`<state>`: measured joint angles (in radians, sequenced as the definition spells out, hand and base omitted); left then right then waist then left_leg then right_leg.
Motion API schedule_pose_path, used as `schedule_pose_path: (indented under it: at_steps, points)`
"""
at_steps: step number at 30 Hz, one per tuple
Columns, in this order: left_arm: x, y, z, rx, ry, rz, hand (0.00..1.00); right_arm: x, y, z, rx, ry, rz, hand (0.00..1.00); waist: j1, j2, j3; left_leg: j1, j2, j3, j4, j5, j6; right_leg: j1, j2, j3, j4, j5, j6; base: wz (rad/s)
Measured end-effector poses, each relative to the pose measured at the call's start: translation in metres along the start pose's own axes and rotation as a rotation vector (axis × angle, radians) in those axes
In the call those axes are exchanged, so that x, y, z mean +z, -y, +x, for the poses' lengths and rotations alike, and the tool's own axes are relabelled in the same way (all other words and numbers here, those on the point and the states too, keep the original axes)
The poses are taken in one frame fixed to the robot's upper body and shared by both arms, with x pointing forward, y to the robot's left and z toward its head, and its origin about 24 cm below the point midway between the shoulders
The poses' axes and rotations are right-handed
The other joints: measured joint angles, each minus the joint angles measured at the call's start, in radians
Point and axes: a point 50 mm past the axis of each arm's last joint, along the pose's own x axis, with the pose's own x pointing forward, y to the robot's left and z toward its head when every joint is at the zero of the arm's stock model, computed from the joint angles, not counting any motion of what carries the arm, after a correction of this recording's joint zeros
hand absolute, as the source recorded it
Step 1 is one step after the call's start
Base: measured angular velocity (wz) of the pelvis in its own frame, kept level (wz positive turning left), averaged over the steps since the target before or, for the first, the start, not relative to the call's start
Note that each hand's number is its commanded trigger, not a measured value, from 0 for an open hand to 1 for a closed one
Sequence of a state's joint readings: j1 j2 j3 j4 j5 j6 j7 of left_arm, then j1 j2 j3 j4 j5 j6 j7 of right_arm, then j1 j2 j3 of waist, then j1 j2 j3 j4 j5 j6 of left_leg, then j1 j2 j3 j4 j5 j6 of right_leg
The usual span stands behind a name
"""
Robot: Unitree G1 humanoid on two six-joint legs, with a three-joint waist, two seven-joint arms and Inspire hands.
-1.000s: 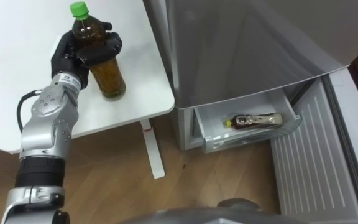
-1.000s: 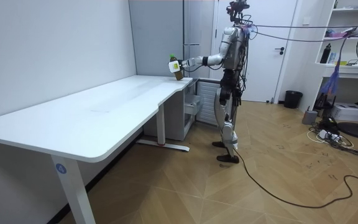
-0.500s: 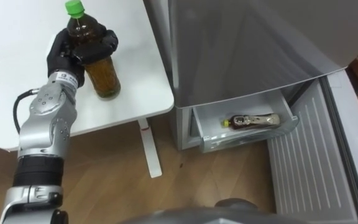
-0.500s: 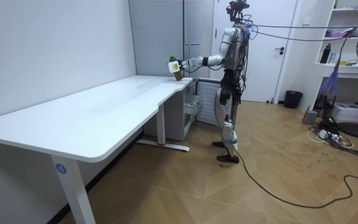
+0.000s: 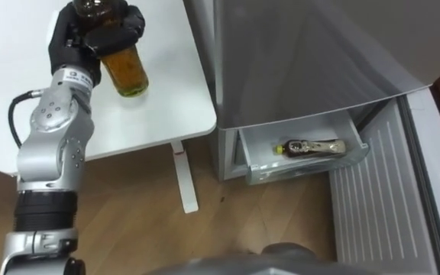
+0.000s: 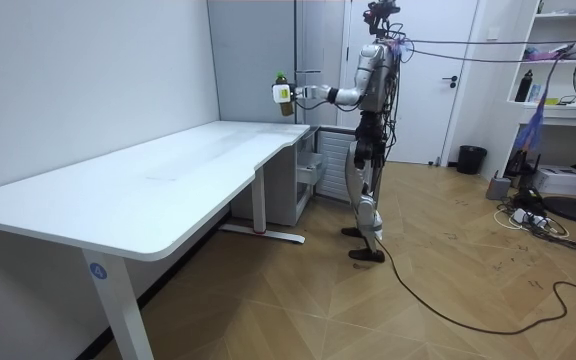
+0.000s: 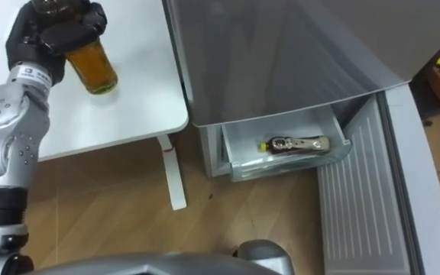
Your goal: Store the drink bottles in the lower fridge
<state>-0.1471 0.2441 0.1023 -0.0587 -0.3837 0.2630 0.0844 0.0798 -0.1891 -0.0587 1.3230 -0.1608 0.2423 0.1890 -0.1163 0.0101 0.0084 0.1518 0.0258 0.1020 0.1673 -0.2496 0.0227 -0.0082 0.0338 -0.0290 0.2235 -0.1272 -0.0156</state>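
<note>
Here, white desk (image 5: 166, 92), perhaps against fridge (image 5: 319, 53).

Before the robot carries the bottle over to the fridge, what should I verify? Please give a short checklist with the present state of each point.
1. Grip: the left hand is curled round the tea bottle: ok.
2. Bottle clear of the white table: the room view shows it held above the top: ok.
3. Lower drawer of the fridge open: ok.
4. Space in the drawer: a second bottle already lies there; whether enough room is left beside it: cannot tell.
5. Cap on the held bottle: cannot tell.
</note>
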Motion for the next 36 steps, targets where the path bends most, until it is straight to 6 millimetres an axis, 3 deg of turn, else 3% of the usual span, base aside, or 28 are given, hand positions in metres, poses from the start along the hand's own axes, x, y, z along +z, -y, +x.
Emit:
schedule_pose_path:
  at_steps: [9,11,18,22,27,36]
  points:
    - [-0.011,0.007,-0.016,-0.056,-0.042,0.005,1.00,0.004,-0.001,0.000,0.004,0.006,-0.030,0.00,0.048,-0.002,-0.0009,-0.004,0.000,-0.013,0.004,0.000,0.000,-0.002,-0.003,-0.012,-0.003,-0.001,0.000,0.04]
    - [-0.008,0.009,-0.022,-0.073,-0.037,0.009,1.00,0.004,-0.001,0.000,0.008,-0.004,-0.033,0.00,0.058,-0.002,-0.0012,-0.015,-0.002,-0.032,0.012,0.000,0.000,0.002,-0.014,-0.044,-0.004,-0.004,-0.001,0.25]
    - [0.008,0.017,-0.028,-0.128,0.030,0.012,1.00,0.004,-0.001,0.000,0.010,-0.012,-0.039,0.00,0.077,-0.003,-0.0018,-0.019,-0.006,-0.072,0.020,0.000,-0.001,0.024,-0.023,-0.082,-0.005,-0.015,0.000,0.22]
    - [0.009,0.019,-0.032,-0.161,0.035,0.008,1.00,0.004,-0.001,-0.001,0.010,-0.011,-0.035,0.00,0.095,0.004,-0.0069,-0.020,-0.008,-0.088,0.023,0.001,-0.001,0.032,-0.029,-0.105,-0.006,-0.020,0.000,0.13]
    - [-0.001,0.018,-0.043,-0.182,-0.010,-0.096,1.00,0.003,-0.002,0.000,0.017,-0.014,-0.045,0.00,0.096,0.005,-0.0086,-0.017,-0.012,-0.114,0.028,0.001,-0.001,0.047,-0.035,-0.126,-0.012,-0.025,0.002,0.16]
    - [-0.031,0.028,-0.064,-0.244,-0.143,-0.240,1.00,0.020,0.000,-0.003,-0.011,0.021,-0.068,0.00,0.094,0.005,-0.0022,-0.029,-0.021,-0.147,0.033,0.001,0.000,0.060,-0.044,-0.152,-0.022,-0.030,0.008,0.13]
